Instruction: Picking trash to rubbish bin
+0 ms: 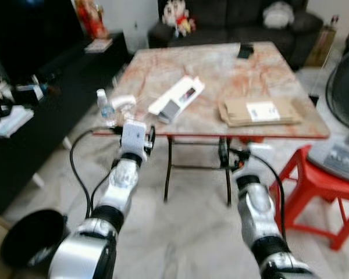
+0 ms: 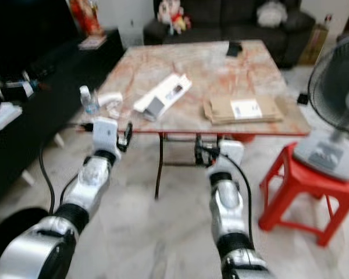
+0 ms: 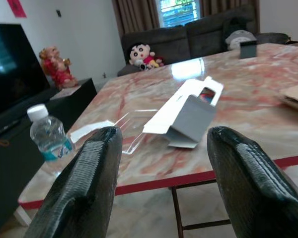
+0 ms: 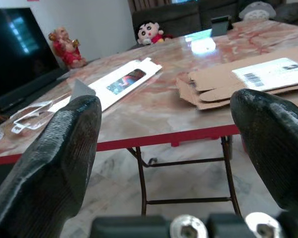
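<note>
On the marble table with a red edge lie an opened white packaging box, a clear plastic blister and a flattened cardboard box with a label. A small water bottle stands at the table's near left corner. My left gripper is open and empty, held just before the table's near edge, facing the white box. Just before the near edge, my right gripper is open and empty too, facing the cardboard. A round black bin sits on the floor at my lower left.
A red stool and a standing fan are to the right of the table. A dark low cabinet runs along the left. A sofa with plush toys stands behind the table. Pale floor lies between me and the table.
</note>
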Tool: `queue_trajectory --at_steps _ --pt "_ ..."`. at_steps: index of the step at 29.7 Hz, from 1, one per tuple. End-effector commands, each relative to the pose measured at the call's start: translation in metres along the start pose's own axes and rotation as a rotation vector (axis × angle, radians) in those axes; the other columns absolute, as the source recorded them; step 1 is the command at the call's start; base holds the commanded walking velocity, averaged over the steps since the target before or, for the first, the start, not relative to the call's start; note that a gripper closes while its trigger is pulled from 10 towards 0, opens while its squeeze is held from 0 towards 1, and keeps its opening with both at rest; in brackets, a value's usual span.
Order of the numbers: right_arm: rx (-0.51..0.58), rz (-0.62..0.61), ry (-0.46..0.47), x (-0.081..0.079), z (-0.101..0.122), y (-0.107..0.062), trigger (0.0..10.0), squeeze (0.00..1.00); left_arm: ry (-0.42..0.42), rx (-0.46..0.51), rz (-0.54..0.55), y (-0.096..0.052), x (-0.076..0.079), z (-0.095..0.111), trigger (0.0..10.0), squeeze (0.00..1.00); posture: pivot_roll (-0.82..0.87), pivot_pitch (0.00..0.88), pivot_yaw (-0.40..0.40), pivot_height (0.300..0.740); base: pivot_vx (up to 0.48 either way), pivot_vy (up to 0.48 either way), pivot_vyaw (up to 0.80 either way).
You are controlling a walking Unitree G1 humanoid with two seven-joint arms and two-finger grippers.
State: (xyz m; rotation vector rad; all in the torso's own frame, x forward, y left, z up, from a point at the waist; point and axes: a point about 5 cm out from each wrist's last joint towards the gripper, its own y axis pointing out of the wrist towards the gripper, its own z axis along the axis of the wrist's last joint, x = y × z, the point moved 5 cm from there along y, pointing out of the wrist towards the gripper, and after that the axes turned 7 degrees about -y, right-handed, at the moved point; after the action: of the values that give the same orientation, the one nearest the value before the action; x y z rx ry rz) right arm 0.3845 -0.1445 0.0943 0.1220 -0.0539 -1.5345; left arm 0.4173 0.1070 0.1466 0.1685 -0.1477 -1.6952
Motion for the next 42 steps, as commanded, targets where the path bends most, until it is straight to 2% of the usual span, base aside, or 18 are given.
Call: queue_trajectory --at_steps 1,6,22,37,42 --pt "0.008 0.022 0.009 -0.0092 0.0034 0.0027 10.0 0.00 0.017 0.001 0.018 0.0012 -0.0079 0.0019 10.0 0.00 -0.12 0.004 0.048 0.740 0.337 0.000 0.00" --pt "0.027 0.041 -0.023 -0.0125 0.0063 0.0020 10.0 0.00 0.016 0.004 0.018 0.0013 -0.0075 0.0025 10.0 0.00 -0.12 0.007 0.046 0.740 0.337 0.000 0.00" --pt "0.021 0.034 -0.022 -0.0111 0.0060 0.0029 10.0 0.00 0.014 0.009 0.020 0.0030 -0.0076 0.0050 10.0 0.00 -0.12 0.004 0.043 0.740 0.338 0.000 0.66" --pt "0.008 0.010 0.034 -0.0084 0.0039 0.0033 10.0 0.00 0.009 0.005 -0.005 0.0033 -0.0035 0.0049 10.0 0.00 -0.12 0.004 0.046 0.740 0.338 0.000 0.00" --pt "0.001 0.006 0.055 -0.0079 0.0026 0.0036 10.0 0.00 0.006 0.003 -0.019 0.0030 -0.0013 0.0044 10.0 0.00 -0.11 0.006 0.047 0.740 0.336 0.000 -0.80"
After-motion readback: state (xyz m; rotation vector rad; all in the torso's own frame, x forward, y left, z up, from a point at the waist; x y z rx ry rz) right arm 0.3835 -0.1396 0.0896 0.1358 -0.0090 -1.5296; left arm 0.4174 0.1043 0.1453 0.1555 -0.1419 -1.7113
